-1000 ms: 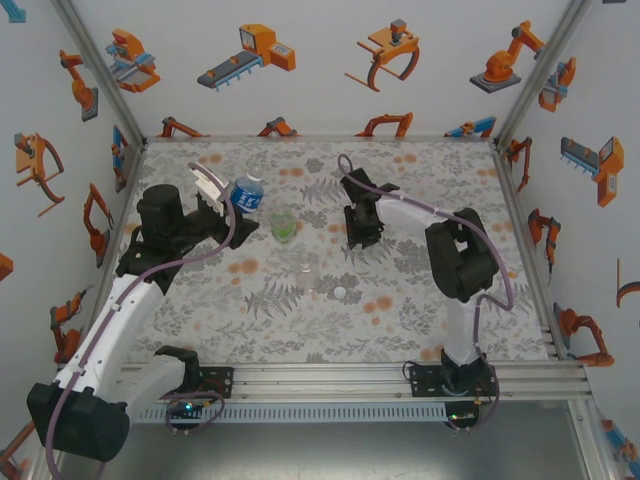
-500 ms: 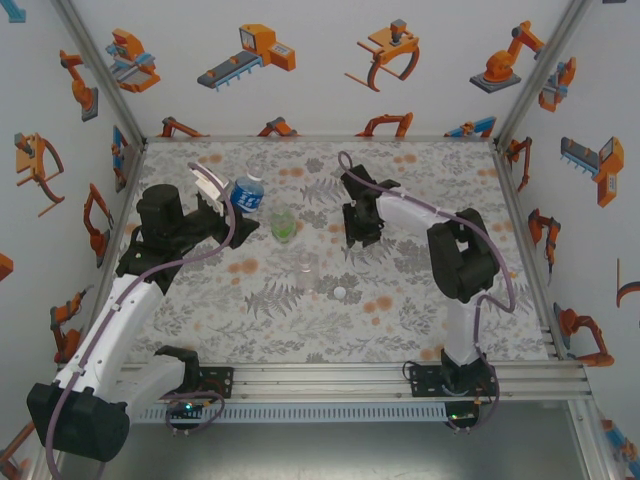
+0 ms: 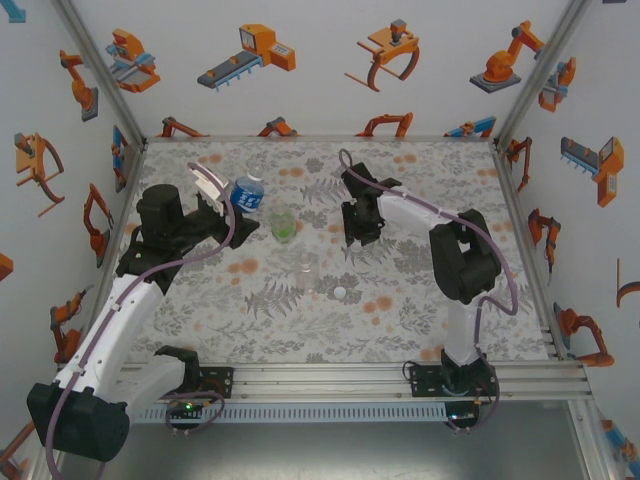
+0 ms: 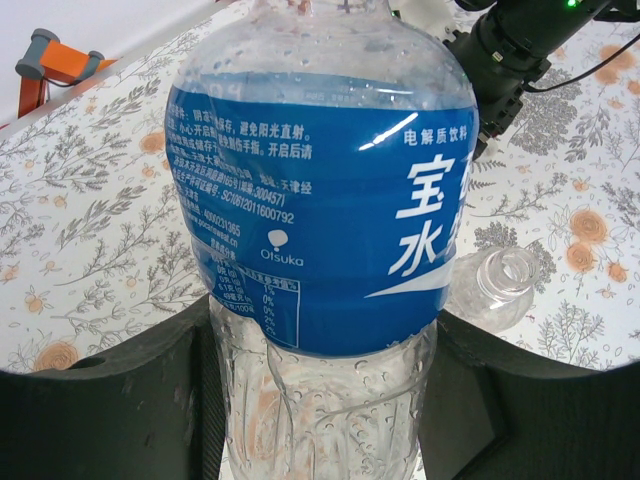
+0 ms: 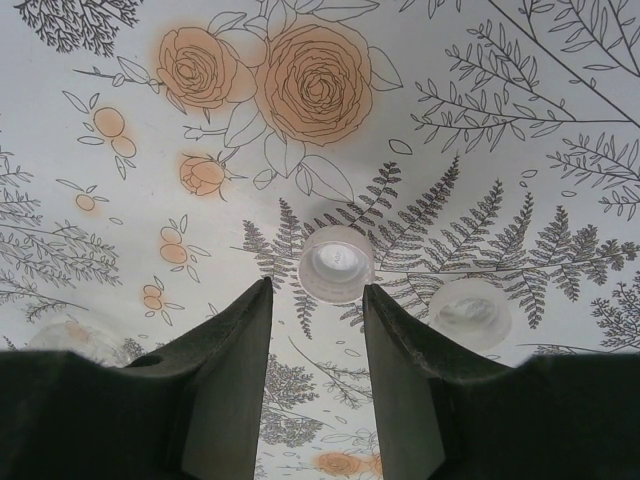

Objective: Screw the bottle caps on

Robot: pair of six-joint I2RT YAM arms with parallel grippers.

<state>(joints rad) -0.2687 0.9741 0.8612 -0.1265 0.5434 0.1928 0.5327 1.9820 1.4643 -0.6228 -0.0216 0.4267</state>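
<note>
Where the right fingers [image 5: 232, 380] part, a cap [image 5: 336, 263] lies just ahead.

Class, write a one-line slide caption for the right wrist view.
Right gripper, jaws apart, poised before a white cap on floral tabletop.

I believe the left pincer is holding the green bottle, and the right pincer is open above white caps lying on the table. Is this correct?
Not quite: the left pincer holds the blue-label bottle, not the green bottle, as the left wrist view shows. The right pincer is indeed open above the white caps.
</note>
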